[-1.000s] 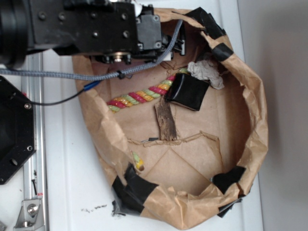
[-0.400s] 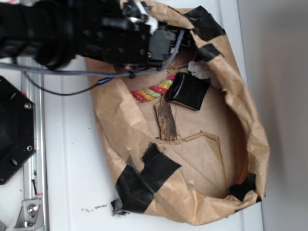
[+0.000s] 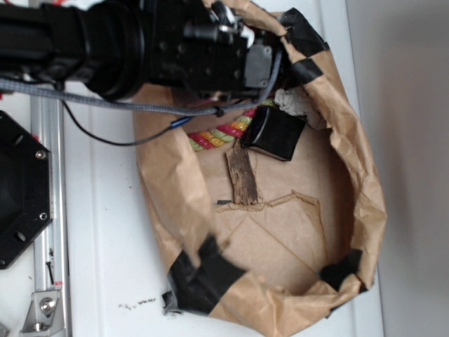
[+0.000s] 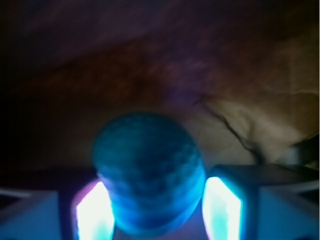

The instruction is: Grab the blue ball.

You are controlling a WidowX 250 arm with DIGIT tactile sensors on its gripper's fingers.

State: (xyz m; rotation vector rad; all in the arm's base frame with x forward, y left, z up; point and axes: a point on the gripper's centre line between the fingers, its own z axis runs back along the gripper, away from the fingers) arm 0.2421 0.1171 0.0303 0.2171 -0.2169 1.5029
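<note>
Item, from my remote station: blue ball [image 4: 148,172] sits between the tool [image 4: 150,210] pads, which look closed against its sides inside the paper bag [image 3: 365,182], so I judge the grasp made, next requiring a steady lift.

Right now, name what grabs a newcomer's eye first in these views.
In the wrist view, the blue ball fills the middle, sitting between the gripper's two glowing fingers. In the exterior view, the black arm reaches over the top rim of a taped brown paper bag holding a colourful rope and a glossy black pad.
</note>
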